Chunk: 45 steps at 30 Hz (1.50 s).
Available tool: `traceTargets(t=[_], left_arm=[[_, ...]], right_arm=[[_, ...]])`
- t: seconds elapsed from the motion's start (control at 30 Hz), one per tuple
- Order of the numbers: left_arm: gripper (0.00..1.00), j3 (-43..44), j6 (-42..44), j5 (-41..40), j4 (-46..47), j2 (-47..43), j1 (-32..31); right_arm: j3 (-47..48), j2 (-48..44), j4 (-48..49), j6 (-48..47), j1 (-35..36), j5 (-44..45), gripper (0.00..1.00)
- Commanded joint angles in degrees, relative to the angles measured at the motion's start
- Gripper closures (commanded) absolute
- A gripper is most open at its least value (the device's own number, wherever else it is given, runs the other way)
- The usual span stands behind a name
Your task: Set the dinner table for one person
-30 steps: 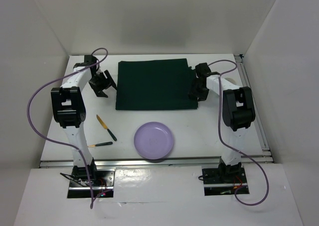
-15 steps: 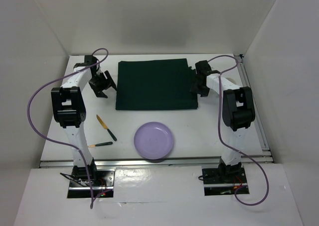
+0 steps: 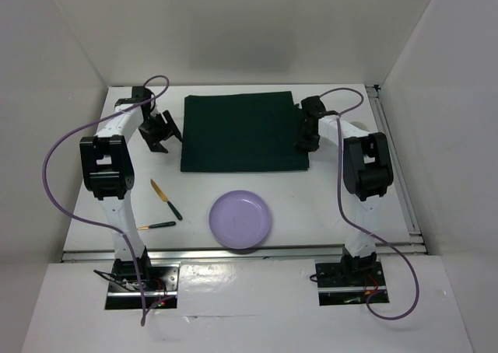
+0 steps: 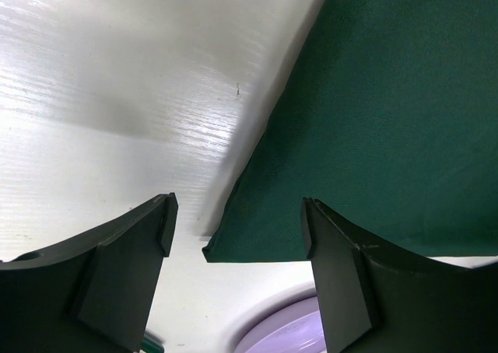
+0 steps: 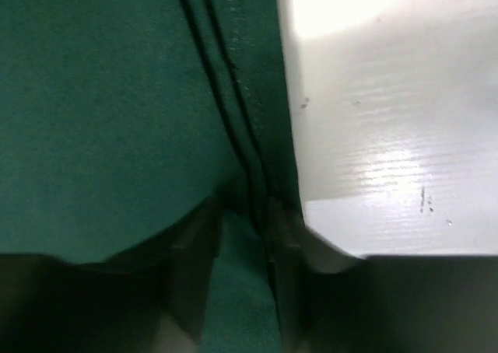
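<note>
The white dinner table (image 3: pixel 327 205) carries a dark green cloth mat (image 3: pixel 241 131) at the back middle. A lilac plate (image 3: pixel 240 219) lies in front of it. A knife (image 3: pixel 166 199) with a yellow blade and a second green-handled utensil (image 3: pixel 158 225) lie front left. My left gripper (image 3: pixel 165 135) is open and empty just left of the mat; its wrist view (image 4: pixel 237 221) shows the mat's near left corner (image 4: pixel 389 120) and the plate's rim (image 4: pixel 288 333). My right gripper (image 3: pixel 306 135) sits on the mat's right edge, its jaws nearly closed on the folded hem (image 5: pixel 243 228).
White walls enclose the table on the left, back and right. A metal rail (image 3: pixel 397 166) runs along the right edge. Purple cables loop from both arms. Bare tabletop shows in the left wrist view (image 4: pixel 117 73) and the right wrist view (image 5: pixel 389 96).
My right gripper has shifted a little toward the back and left along the mat's right edge. The left arm, plate and utensils have not moved.
</note>
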Motion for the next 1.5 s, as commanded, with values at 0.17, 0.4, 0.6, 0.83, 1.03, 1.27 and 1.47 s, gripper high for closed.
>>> traceTargets(t=[0.17,0.4,0.6,0.83,1.03,1.27,1.47], left_arm=[[0.20,0.0,0.7,-0.4,-0.5,0.7,-0.1],[0.21,-0.5,0.1,-0.9,0.0,-0.5,-0.1],[0.21,-0.5,-0.9,-1.5,0.0,-2.2,-0.1],[0.19,-1.6,-1.4,-1.5,0.0,-2.2,-2.0],[0.18,-1.5,-0.8,-2.9,-0.8,-2.2,-3.9],[0.18,10.2,1.6,-8.6,-3.9,0.9,-6.8],[0.19,22.9,1.6,-6.6,-2.7,7.5,-6.8]], right_arm=[[2.4,-1.3,0.2,-0.8,0.5,-0.8,1.00],[-4.9,-15.0,8.6,-3.5,1.5,1.0,1.00],[-22.9,-30.7,20.0,-6.8,1.5,1.6,1.00],[-31.7,-31.3,17.7,-2.6,2.1,5.9,0.77],[-26.3,-25.4,12.1,-0.6,2.1,6.4,0.33],[-15.3,-23.1,12.1,-1.2,2.1,1.7,0.33],[7.7,-6.6,3.3,-1.9,1.1,0.3,0.34]])
